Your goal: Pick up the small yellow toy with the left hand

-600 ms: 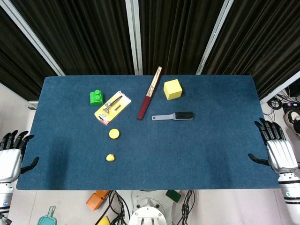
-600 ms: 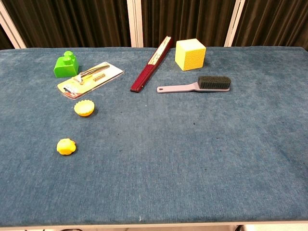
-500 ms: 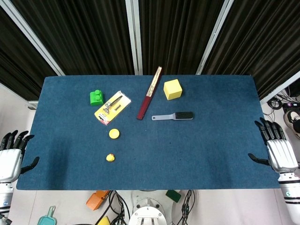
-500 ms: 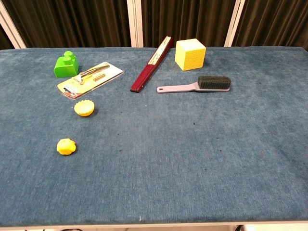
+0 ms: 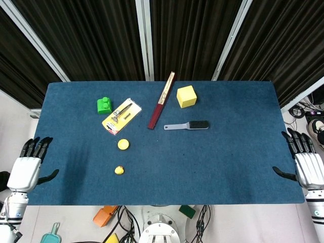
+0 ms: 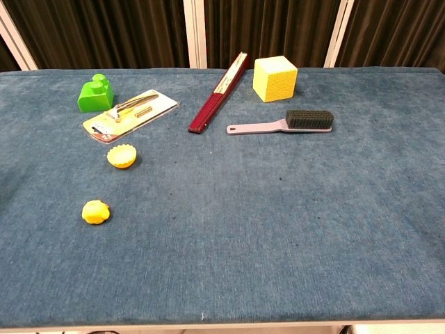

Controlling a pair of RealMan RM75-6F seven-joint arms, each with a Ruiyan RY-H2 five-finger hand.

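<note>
The small yellow toy (image 5: 119, 170) (image 6: 96, 211) lies on the blue table near its front left. A slightly larger round yellow piece (image 5: 123, 145) (image 6: 122, 156) sits just behind it. My left hand (image 5: 28, 168) is over the table's left edge, fingers spread and holding nothing, well to the left of the toy. At the table's right edge my right hand (image 5: 306, 165) is also spread and holds nothing. Neither hand shows in the chest view.
Behind the toy lie a green block (image 5: 104, 105), a yellow card with metal tools (image 5: 121, 116), a dark red folded fan (image 5: 161, 100), a yellow cube (image 5: 186, 96) and a grey brush (image 5: 187, 125). Cables and small items lie on the floor below the front edge.
My left hand has moved rightward, in over the table's left edge. My right hand has barely moved. The objects on the table have not moved.
</note>
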